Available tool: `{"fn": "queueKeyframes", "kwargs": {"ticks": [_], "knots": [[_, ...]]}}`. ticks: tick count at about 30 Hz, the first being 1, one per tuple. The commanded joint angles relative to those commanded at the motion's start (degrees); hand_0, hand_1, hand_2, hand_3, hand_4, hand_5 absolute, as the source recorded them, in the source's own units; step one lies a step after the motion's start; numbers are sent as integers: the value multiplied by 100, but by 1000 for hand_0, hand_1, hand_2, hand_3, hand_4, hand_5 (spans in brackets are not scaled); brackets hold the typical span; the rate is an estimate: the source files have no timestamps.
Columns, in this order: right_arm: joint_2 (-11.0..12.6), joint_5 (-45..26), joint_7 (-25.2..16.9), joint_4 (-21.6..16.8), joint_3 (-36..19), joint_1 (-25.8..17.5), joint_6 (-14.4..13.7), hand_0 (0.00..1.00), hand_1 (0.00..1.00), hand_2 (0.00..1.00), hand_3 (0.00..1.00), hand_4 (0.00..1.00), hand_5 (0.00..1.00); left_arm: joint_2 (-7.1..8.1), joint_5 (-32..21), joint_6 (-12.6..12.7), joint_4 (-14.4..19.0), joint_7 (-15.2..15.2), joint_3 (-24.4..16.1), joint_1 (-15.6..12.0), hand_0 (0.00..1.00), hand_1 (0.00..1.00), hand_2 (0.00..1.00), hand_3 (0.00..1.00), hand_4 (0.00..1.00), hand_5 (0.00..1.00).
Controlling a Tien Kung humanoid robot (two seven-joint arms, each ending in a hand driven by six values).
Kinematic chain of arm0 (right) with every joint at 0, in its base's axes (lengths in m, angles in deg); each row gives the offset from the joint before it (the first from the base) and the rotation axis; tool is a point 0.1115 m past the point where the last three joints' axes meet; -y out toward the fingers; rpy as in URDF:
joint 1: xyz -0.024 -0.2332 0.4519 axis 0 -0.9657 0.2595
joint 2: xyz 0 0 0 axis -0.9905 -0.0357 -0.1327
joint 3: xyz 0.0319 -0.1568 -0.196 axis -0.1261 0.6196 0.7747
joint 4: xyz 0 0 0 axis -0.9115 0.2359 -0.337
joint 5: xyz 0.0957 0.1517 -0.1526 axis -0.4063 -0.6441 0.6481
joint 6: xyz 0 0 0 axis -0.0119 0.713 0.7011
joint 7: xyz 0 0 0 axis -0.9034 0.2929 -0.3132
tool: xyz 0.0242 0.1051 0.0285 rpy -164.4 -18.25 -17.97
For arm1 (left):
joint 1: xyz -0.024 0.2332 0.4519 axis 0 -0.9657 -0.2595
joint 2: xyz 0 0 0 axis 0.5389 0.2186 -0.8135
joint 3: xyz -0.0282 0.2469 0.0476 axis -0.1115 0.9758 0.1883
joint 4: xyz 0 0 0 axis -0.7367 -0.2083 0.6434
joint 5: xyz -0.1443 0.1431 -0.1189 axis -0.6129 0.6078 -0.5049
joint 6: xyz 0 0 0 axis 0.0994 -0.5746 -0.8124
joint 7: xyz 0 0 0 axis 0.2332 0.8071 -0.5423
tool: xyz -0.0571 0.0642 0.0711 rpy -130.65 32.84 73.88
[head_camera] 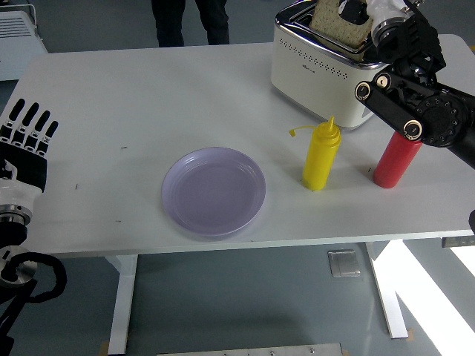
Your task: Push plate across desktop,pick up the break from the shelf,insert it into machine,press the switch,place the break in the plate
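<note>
A cream-and-chrome toaster [326,70] stands in the upper right of the frame on a white table [133,111], carrying a small mark on its front face that is too small to read; no other writing can be made out. A slice of pale bread [335,24] with a tan crust stands upright in the toaster's top slot, its upper part rising above the chrome. The robot's right hand [375,22] is at the top right, over the toaster and against the slice's right edge, its dark fingers [355,13] closed on the bread. The black right forearm, studded with round silver joints, slants down toward the right edge and crosses in front of the upper part of a red squeeze bottle [392,165]. A yellow squeeze bottle [321,156] stands upright just left of it, below the toaster. A shallow lavender plate [214,191] sits empty at lower centre, near the table's front edge. At the left edge the left hand [26,141] rests with its black fingers straight and slightly spread, holding nothing. A person's dark-trousered legs [189,21] show at the top, behind the table.
</note>
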State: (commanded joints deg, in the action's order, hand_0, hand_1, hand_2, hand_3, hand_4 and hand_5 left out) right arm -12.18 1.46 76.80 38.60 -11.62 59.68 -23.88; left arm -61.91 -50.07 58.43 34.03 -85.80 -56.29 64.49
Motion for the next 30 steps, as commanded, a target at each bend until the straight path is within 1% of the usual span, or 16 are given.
{"fn": "queueKeyframes", "kwargs": {"ticks": [1, 6, 7, 13, 14, 15, 19, 20, 23, 30], "knots": [[-15, 18, 6, 7, 26, 10, 52, 406, 543, 580, 564, 383, 2, 0, -3, 0, -1, -3, -1, 4, 801, 720, 698, 678, 665, 998], [-110, 97, 27, 82, 140, 62, 247, 406, 543, 580, 564, 383, 2, 10, -17, 0, -4, -10, 28, 32, 801, 720, 698, 678, 665, 998], [-137, 120, 32, 114, 149, 75, 292, 434, 623, 675, 648, 499, 9, 12, -22, 0, -4, -11, 38, 38, 800, 721, 697, 678, 664, 998], [-256, 235, 94, 288, 171, 139, 523, 434, 623, 675, 648, 499, 9, 16, -62, -5, -7, -17, 67, 61, 800, 721, 697, 678, 664, 998], [-272, 246, 107, 320, 177, 148, 555, 478, 681, 753, 717, 551, 67, 16, -68, -6, -8, -19, 68, 65, 799, 720, 694, 678, 665, 998], [-285, 254, 118, 350, 183, 156, 584, 478, 681, 753, 717, 551, 67, 16, -73, -7, -9, -20, 69, 69, 799, 720, 694, 678, 665, 998], [-334, 286, 149, 479, 169, 176, 644, 478, 681, 753, 717, 551, 67, 17, -102, -12, -18, -26, 81, 81, 799, 720, 694, 678, 665, 998], [-340, 284, 153, 502, 164, 179, 654, 507, 709, 786, 748, 584, 105, 16, -108, -12, -21, -27, 83, 83, 799, 717, 694, 676, 663, 998], [-352, 277, 158, 550, 146, 187, 686, 507, 709, 786, 748, 584, 105, 14, -122, -15, -28, -30, 89, 88, 799, 717, 694, 676, 663, 998], [-345, 258, 152, 516, 56, 195, 739, 517, 717, 795, 752, 595, 112, 9, -146, -14, -42, -30, 105, 97, 798, 717, 693, 677, 662, 998]]}}
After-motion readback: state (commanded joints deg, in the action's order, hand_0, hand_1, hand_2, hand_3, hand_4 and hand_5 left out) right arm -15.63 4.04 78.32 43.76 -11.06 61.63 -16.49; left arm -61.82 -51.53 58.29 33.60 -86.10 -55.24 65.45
